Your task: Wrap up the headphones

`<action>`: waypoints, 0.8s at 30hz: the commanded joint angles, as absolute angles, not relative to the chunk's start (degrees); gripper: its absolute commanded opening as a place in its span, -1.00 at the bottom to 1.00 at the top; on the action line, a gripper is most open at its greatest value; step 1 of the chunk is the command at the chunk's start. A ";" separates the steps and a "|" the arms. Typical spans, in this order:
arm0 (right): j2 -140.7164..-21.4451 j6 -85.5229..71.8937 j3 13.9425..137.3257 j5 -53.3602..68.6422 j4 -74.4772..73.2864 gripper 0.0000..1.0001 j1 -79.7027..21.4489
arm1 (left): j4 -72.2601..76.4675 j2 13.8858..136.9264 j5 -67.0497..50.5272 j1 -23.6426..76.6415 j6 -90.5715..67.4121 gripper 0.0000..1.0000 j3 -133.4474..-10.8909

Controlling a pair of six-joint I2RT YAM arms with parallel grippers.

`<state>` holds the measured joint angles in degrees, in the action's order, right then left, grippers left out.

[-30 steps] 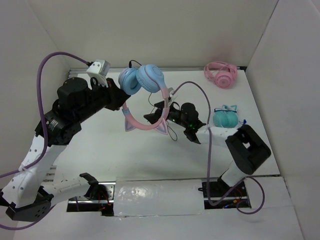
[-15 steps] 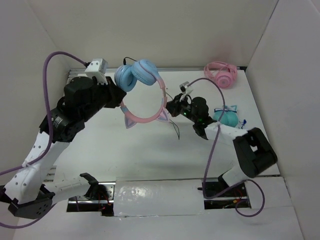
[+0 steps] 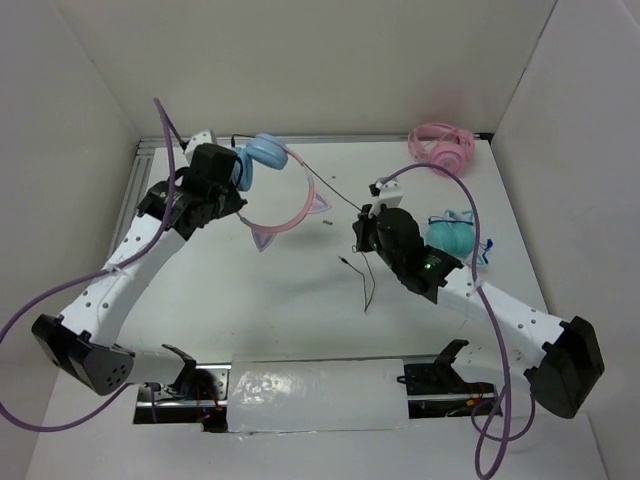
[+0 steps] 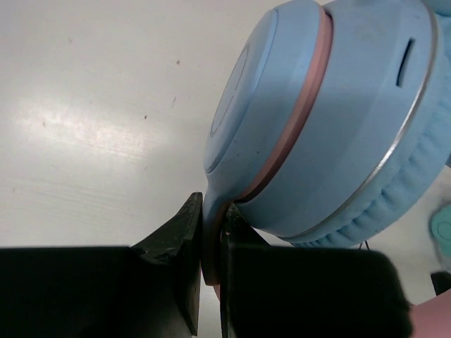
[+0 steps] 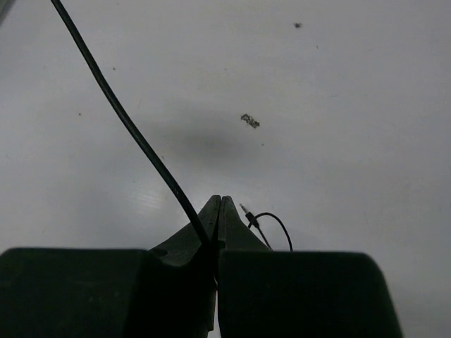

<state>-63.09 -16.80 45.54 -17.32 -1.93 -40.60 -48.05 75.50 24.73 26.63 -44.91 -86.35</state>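
The headphones (image 3: 262, 158) have light-blue ear cups (image 4: 317, 120) and a thin pink headband (image 3: 298, 208) with two cat ears. They hang above the table at the back left. My left gripper (image 3: 238, 182) is shut on the band's end just below one ear cup (image 4: 211, 243). Their thin black cable (image 3: 325, 187) runs taut from the cups to my right gripper (image 3: 362, 228), which is shut on it (image 5: 215, 225). Beyond the grip the cable (image 5: 127, 116) hangs loose, and its plug (image 5: 245, 210) lies near the table.
All-pink headphones (image 3: 440, 148) lie at the back right corner. Teal headphones (image 3: 452, 235) sit just right of my right wrist. White walls close in the table on three sides. A small speck (image 5: 249, 121) lies on the table.
My right gripper has shut on the cable and drawn it to the right. The left arm has carried the headphones left and down, so the cable now stretches between the two grippers.
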 commanded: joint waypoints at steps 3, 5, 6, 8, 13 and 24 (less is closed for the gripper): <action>-63.28 -23.80 59.49 -35.14 -25.12 -1.00 -46.66 | -52.64 80.67 30.41 25.67 -56.77 -1.00 -90.08; -63.54 -24.34 63.61 -36.47 -26.63 -1.00 -48.95 | -54.31 83.57 30.76 25.40 -58.70 -1.00 -90.87; -63.72 -23.82 64.68 -36.47 -29.33 -1.00 -48.95 | -54.75 83.58 30.41 25.31 -58.71 -1.00 -91.05; -64.42 -23.82 68.62 -39.36 -31.62 -1.00 -48.08 | -52.75 83.59 29.53 25.05 -56.96 -1.00 -90.01; -65.83 -20.76 74.53 -31.93 -30.61 -1.00 -49.12 | -48.78 81.39 26.02 24.70 -59.32 -1.00 -87.01; -70.40 -13.63 79.46 -26.55 -25.85 -1.00 -41.33 | -34.74 74.89 17.15 24.52 -47.12 -1.00 -79.64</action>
